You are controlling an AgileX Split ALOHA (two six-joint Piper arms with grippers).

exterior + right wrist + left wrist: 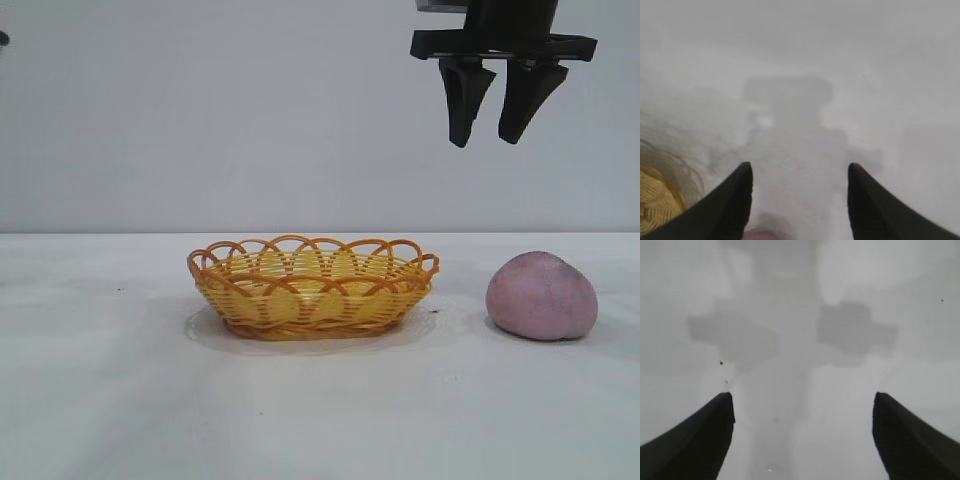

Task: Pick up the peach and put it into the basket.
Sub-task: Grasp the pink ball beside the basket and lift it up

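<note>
**Peach parked on the table, nothing gripped**

The basket point(313, 288) is seen mid-table, with the peach point(541, 296) set apart to its right. The right gripper point(491, 100) is hung high above the peach, fingers parted, nothing held. The left gripper point(802, 437) is spread wide over bare table point(100, 400).

We are seeing soft, even overhead light; the white matte table point(100, 400) is carrying faint shadows, and both wrist views are showing hazy, unfocused gripper shadows on it
</note>
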